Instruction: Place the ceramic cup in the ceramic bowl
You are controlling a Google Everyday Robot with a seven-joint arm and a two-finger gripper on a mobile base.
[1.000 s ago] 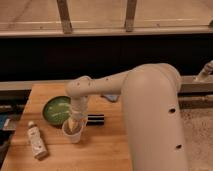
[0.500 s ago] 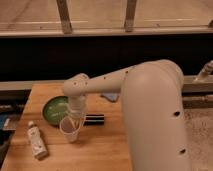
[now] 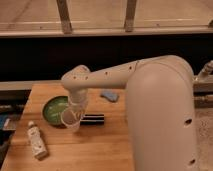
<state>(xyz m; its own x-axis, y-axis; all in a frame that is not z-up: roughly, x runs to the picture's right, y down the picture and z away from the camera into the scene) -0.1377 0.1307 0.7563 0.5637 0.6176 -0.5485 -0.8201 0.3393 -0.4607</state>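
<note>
The ceramic cup, small and whitish-pink, hangs under my gripper at the right edge of the ceramic bowl. The gripper is shut on the cup's rim and holds it slightly tilted, just above the wooden table. The ceramic bowl is shallow, glossy green and round, and sits on the table's left part, right beside the cup. My white arm reaches in from the right and hides the table's right side.
A white bottle with green marks lies at the front left. A black oblong object lies just right of the cup. A blue cloth-like item lies at the back. A dark wall and rail run behind the table.
The cup has risen a little off the table with my gripper and now hangs at the bowl's right edge. The bowl, bottle and black object have not moved.
</note>
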